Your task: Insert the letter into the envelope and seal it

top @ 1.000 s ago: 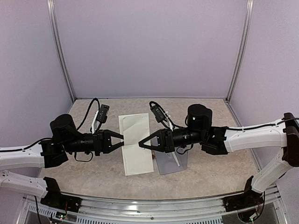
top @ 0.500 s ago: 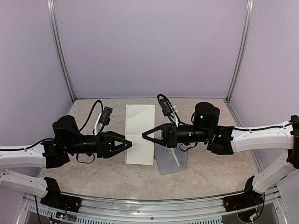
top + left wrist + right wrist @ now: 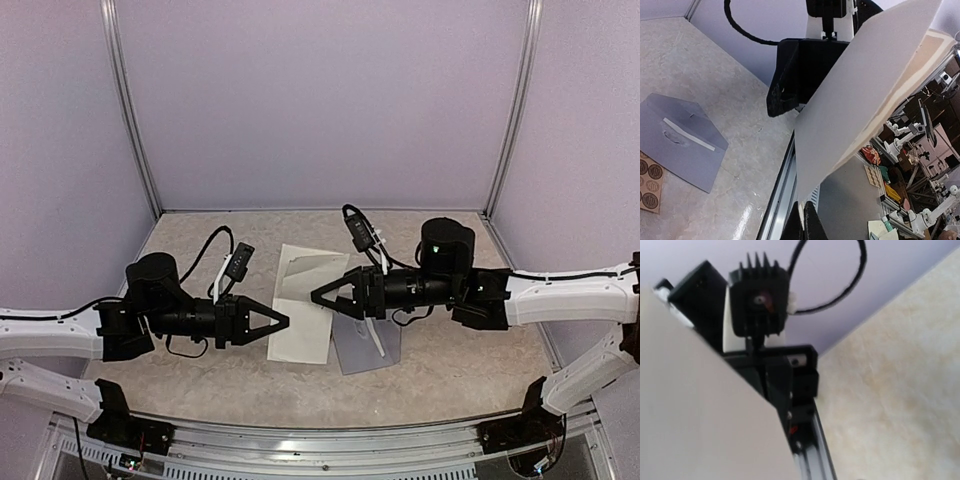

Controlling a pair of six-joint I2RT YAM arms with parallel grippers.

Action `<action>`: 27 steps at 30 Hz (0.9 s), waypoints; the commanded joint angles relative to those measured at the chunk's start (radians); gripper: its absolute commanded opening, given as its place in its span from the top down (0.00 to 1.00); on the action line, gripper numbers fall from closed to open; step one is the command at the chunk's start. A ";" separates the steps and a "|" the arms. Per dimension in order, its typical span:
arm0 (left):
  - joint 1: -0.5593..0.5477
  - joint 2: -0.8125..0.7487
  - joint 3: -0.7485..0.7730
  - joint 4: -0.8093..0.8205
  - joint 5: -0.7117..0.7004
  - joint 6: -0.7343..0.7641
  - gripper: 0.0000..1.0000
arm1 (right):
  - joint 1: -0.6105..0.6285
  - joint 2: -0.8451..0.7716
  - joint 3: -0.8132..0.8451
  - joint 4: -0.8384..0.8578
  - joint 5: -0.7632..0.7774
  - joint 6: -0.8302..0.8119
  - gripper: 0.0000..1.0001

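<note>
The letter point(image 3: 305, 300), a white sheet, hangs tilted above the table between my two grippers. My left gripper point(image 3: 285, 322) is shut on its near left edge; in the left wrist view the closed fingertips point(image 3: 807, 222) pinch the sheet point(image 3: 860, 90). My right gripper point(image 3: 316, 297) is partly open at the sheet's right edge. Its fingers do not show in the right wrist view, where the letter point(image 3: 700, 415) fills the lower left. The grey-lavender envelope point(image 3: 356, 358) lies flat under my right arm. Its flap is open in the left wrist view point(image 3: 685, 150).
A tan sheet of round brown stickers point(image 3: 649, 180) lies beside the envelope, partly under it. Metal frame posts point(image 3: 130, 120) and lavender walls enclose the back and sides. The table's near metal rail point(image 3: 320, 440) runs along the front.
My left gripper holds the letter off the table. It was already raised and now hangs tilted and skewed. My left gripper moved right and nearer, and my right gripper moved slightly back.
</note>
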 commanded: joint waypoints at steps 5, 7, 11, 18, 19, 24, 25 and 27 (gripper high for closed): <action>-0.032 0.021 0.099 -0.246 0.073 0.123 1.00 | -0.051 -0.089 0.122 -0.410 -0.123 -0.267 0.48; -0.039 0.030 0.119 -0.282 0.092 0.140 1.00 | -0.051 -0.086 0.158 -0.499 -0.132 -0.320 0.48; -0.068 0.071 0.169 -0.370 0.113 0.177 1.00 | -0.051 -0.073 0.214 -0.625 -0.144 -0.401 0.48; -0.103 0.122 0.219 -0.429 0.122 0.204 1.00 | -0.049 -0.032 0.288 -0.740 -0.215 -0.492 0.93; -0.103 0.121 0.221 -0.431 0.110 0.206 1.00 | -0.049 -0.037 0.288 -0.742 -0.215 -0.495 1.00; -0.103 0.081 0.188 -0.327 0.018 0.170 0.41 | -0.053 -0.136 0.208 -0.556 -0.165 -0.410 1.00; -0.103 0.069 0.171 -0.284 0.001 0.150 0.34 | -0.056 -0.159 0.183 -0.507 -0.136 -0.380 1.00; -0.103 0.031 0.123 -0.175 -0.042 0.099 0.28 | -0.057 -0.205 0.114 -0.380 -0.092 -0.304 1.00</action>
